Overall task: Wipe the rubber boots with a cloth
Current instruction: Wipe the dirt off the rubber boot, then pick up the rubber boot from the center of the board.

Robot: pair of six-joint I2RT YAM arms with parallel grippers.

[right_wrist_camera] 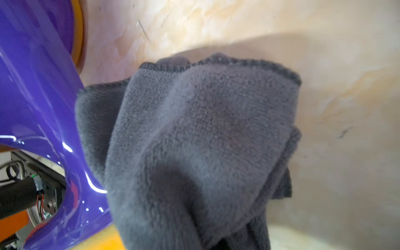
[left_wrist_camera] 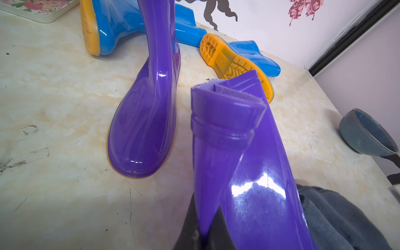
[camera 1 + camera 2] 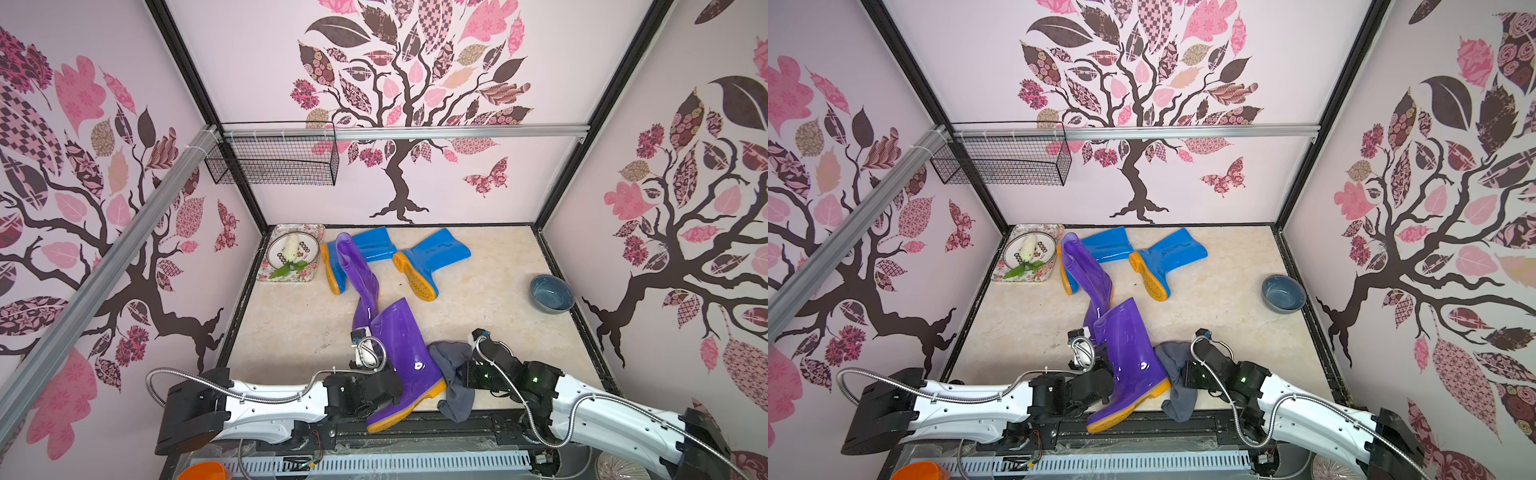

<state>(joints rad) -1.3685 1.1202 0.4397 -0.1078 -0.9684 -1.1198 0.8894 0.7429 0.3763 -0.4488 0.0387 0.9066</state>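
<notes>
**Robot test cell dressed as a home**

Panels of tree wallpaper [image 3: 395,174] enclose a marble-look tabletop [image 3: 291,324]. Black frame posts [image 3: 182,62], an aluminium rail [image 3: 415,133] and two bench-mounted arms [image 3: 266,399] mark it as a laboratory mock-up.

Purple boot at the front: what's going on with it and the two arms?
The left gripper is shut on the near purple boot, holding it tilted with its toe over the front edge of the table. The right gripper is shut on the grey cloth, bunched right beside that boot's foot. The other purple boot stands behind it. The two blue boots lie on their sides farther back.
</notes>
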